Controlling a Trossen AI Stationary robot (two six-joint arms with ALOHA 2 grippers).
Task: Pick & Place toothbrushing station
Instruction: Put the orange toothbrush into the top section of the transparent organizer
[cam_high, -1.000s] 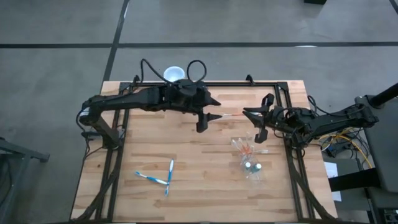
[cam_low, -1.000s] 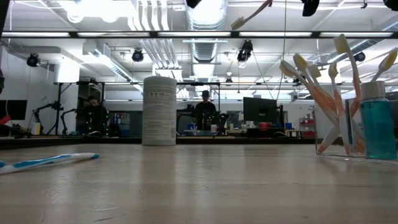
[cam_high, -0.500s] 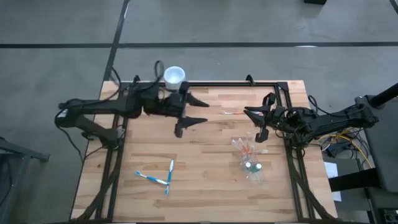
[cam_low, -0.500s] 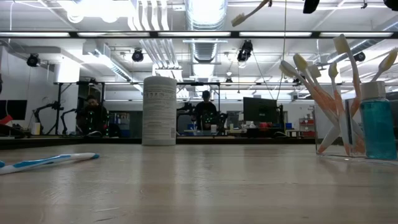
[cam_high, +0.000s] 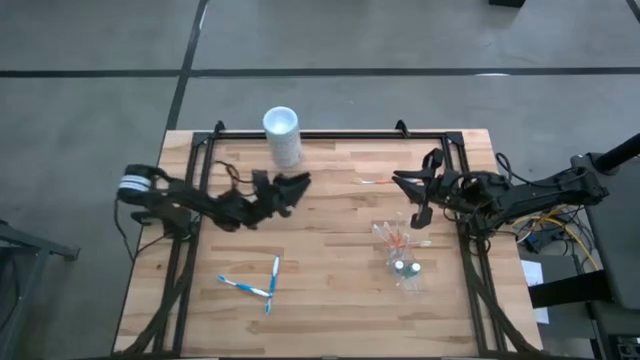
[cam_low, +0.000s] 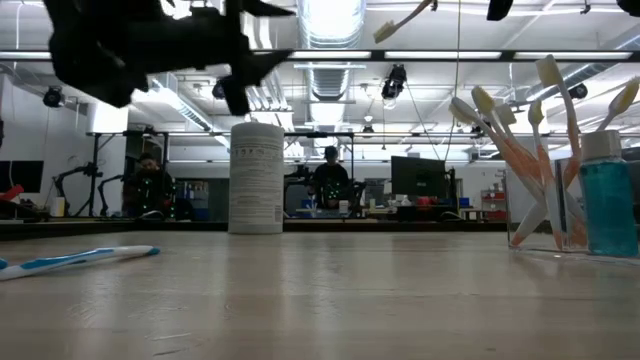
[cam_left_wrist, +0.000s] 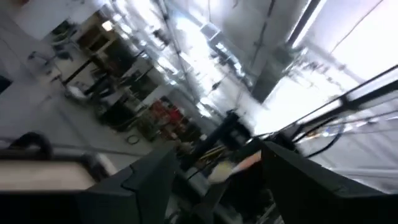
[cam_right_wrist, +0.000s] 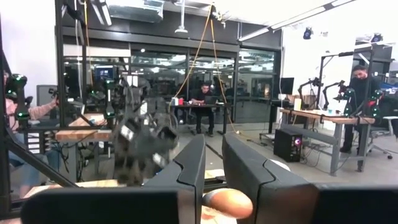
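A clear plastic cup (cam_high: 393, 240) stands on the table's right half with several orange-and-white toothbrushes upright in it; the low view shows the cup (cam_low: 545, 215) at the right. Two blue-and-white toothbrushes (cam_high: 255, 285) lie flat near the front left. My right gripper (cam_high: 400, 184) hangs above the table, just beyond the cup, shut on one orange-and-white toothbrush (cam_high: 372, 183). My left gripper (cam_high: 295, 187) is open and empty over the table's left half, its fingers spread in its wrist view (cam_left_wrist: 217, 149). My right gripper pinches the toothbrush's orange handle end (cam_right_wrist: 227, 202) between its two fingers. The fingers come about level from the table's right and lie along the brush. The brush sticks out past the fingertips toward the table's left, its head (cam_low: 385, 35) free and lifted clear of the table.
A tall opaque white cup (cam_high: 282, 135) stands at the far edge, left of centre. Small blue bottles (cam_high: 405, 270) sit just in front of the clear cup. A black frame (cam_high: 330, 135) borders the wooden top. People sit and stand in the room beyond.
My left gripper has drawn back from beside the held toothbrush's free end toward the table's left edge, sinking and rolling as it went, still open. My right gripper and its toothbrush have stayed where they were.
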